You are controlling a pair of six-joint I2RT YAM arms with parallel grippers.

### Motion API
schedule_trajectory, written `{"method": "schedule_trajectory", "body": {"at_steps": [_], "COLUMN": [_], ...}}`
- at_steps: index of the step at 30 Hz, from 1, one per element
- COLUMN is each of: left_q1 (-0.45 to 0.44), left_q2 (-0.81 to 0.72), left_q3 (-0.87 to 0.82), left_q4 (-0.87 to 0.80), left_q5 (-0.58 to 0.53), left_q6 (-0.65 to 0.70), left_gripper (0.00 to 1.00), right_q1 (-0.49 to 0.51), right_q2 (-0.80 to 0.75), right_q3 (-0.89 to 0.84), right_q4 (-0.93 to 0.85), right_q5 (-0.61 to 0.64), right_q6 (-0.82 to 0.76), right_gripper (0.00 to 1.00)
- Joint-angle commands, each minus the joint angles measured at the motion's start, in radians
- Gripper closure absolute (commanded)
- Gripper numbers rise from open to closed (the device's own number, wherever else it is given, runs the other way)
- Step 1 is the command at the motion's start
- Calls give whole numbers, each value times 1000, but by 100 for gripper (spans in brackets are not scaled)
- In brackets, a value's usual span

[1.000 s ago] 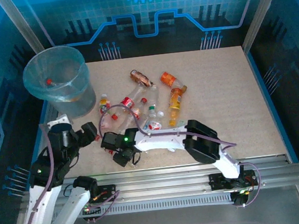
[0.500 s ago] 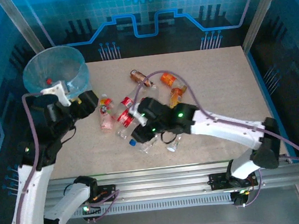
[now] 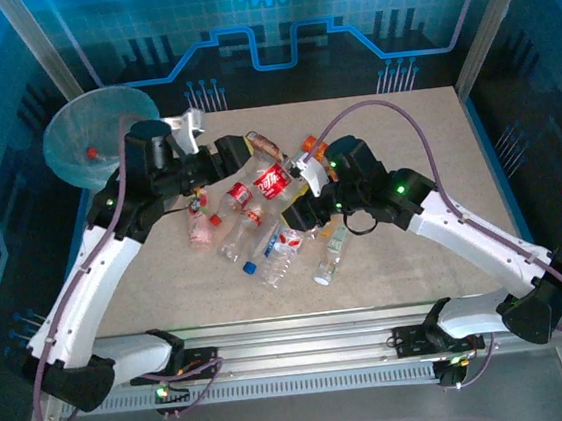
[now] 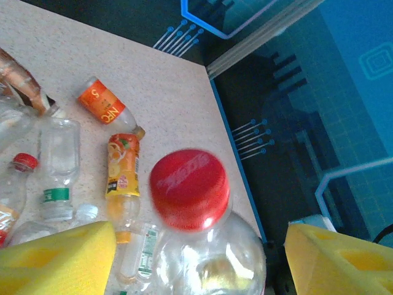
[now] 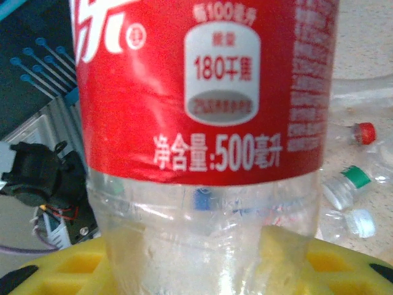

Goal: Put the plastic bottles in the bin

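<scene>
— What does the bin (image 3: 69, 124) hold?

— In its pale liner lies one red-capped thing (image 3: 91, 152); the rest of the inside cannot be made out. The bin stands at the far left corner of the table (image 3: 415, 146).

— And the bottles (image 3: 260, 248)?

— Most lie loose mid-table, outside the bin. The right gripper (image 3: 297, 191) is clamped on a red-label bottle (image 3: 272, 179), held above them, with its pads (image 5: 55, 276) against the clear base.

— The left gripper (image 3: 245, 157)?

— It is just beside the right one. Its fingers (image 4: 58, 258) are spread either side of a red-capped bottle (image 4: 189, 187) with a gap on both sides, so it is not gripping. Whether that is the same bottle cannot be told.
</scene>
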Motion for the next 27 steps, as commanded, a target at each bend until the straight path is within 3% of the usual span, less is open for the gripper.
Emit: {"method": "schedule_trajectory", "body": {"at_steps": [1, 9, 16, 21, 24, 27], "left_q1": [-15, -19, -23, -24, -25, -25], "left_q2": [11, 24, 17, 8, 5, 4], "left_q3": [31, 37, 40, 36, 34, 39], "left_q4": [33, 42, 17, 15, 15, 11], "left_q5": [-13, -31, -30, -38, -44, -54], "left_q6": [-5, -6, 10, 13, 13, 16], "left_gripper": [28, 56, 59, 52, 60, 78], "right_q1": [-16, -16, -20, -21, -25, -25], "right_q2": [-30, -27, -24, -18, -9, 0], "right_q3": [-21, -29, -33, -34, -26, -15], "right_q4": [47, 48, 70, 87, 86, 83], "right_q5": [-151, -182, -155, -153, -153, -164], "right_q6": [-45, -53, -27, -9, -4, -1], "right_gripper": [48, 47, 47, 47, 47, 46]}}
